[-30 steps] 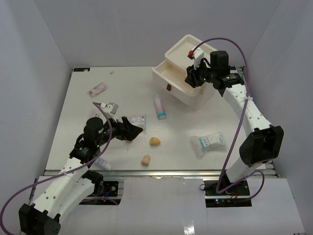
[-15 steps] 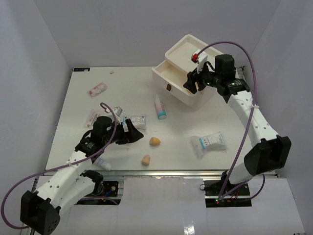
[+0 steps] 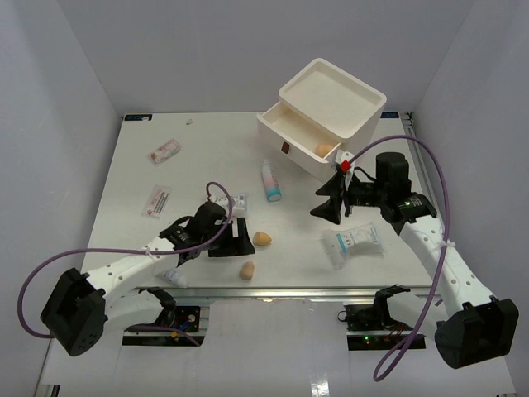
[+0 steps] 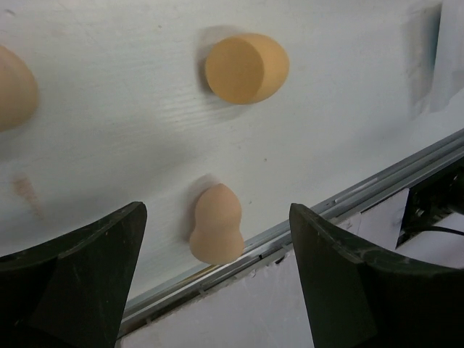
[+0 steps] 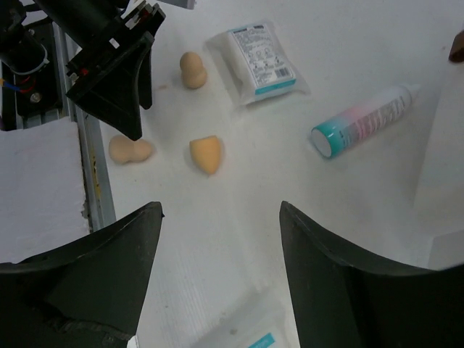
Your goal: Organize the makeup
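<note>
Sponges first: tan, matte, somewhere between egg and peanut in shape. From my left wrist I see one peanut-shaped sponge (image 4: 216,232) lying right by the counter's front edge. A second sponge (image 4: 246,67) sits end-on further in, and a third sponge (image 4: 11,87) is half cut off at the side of the view. A fourth sponge (image 3: 323,150) sits inside the open drawer (image 3: 289,124) of the white drawer box (image 3: 361,131).

The white bottle with teal cap (image 3: 271,182) lies on its side just in front of that box. One white packet with teal print (image 3: 353,241) is near my right arm, and a smaller packet (image 3: 235,201) is beside my left wrist. A pinkish sachet (image 3: 164,150) and another sachet (image 3: 156,201) lie over on the left, well apart from the rest.

My left fingers (image 4: 80,283) are spread wide, with the peanut-shaped sponge showing between them, untouched. My right fingers (image 5: 341,268) are spread too, and empty.

The counter (image 3: 207,141) is plain white with a metal rail (image 3: 289,289) along the near edge. The walls (image 3: 248,50) are pale grey all round.
</note>
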Motion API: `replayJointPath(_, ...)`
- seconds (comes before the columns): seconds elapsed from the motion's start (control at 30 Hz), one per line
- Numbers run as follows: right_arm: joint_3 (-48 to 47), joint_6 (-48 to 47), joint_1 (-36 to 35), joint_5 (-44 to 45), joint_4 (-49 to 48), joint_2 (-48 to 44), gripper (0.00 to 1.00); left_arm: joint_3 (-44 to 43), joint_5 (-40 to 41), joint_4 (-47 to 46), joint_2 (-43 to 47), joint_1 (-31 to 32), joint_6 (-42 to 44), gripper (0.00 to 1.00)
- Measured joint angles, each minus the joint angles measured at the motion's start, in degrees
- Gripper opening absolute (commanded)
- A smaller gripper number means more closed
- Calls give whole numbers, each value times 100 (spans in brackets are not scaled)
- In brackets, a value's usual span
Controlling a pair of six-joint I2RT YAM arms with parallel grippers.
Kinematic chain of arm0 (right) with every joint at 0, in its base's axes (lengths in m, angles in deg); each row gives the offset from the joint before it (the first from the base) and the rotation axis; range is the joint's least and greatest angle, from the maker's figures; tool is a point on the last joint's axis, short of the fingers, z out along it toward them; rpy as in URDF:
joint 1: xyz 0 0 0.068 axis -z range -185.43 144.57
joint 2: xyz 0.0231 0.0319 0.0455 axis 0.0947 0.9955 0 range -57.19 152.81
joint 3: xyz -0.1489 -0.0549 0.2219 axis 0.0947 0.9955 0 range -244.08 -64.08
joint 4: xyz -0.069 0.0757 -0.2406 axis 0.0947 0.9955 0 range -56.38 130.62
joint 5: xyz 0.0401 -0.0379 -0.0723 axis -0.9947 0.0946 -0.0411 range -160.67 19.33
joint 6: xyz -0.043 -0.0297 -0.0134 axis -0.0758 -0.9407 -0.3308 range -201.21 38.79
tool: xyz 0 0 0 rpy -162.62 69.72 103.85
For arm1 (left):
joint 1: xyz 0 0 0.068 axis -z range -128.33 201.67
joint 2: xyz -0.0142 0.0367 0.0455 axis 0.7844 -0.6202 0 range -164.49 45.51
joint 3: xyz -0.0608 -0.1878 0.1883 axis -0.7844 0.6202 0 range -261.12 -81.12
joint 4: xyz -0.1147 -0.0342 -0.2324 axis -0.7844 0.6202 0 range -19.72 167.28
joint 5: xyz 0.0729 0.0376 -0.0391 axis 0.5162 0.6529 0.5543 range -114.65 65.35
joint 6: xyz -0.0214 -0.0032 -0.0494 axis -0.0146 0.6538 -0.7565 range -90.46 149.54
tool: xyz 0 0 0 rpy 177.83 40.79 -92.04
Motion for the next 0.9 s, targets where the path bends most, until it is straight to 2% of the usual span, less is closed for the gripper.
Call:
replayJointPath(0.13,500,-17,283,-264,-12,-379,73,-310,346,9,-768,741,-50,66)
replayJointPath(0.27,531,-46,370,-406,-94,-535,74,-456,676,114,-1271,1110,-75,61)
replayJointPath(0.37,543,-77,374,-500,-133,-563,74,-560,978,247,-1525,1280,-90,52)
replayJointPath(0.57,570,-103,376,-593,-178,-560,74,-778,1321,367,-1703,1597,-138,20)
replayJointPath(0.63,570,-105,378,-596,-181,-560,74,-840,1387,438,-1699,1646,-117,13)
replayJointPath(0.77,570,-105,399,-599,-181,-560,74,-1002,1408,590,-1580,1657,-42,6)
replayJointPath(0.9,570,-103,444,-599,-186,-560,74,-1451,1410,637,-1281,1638,135,4)
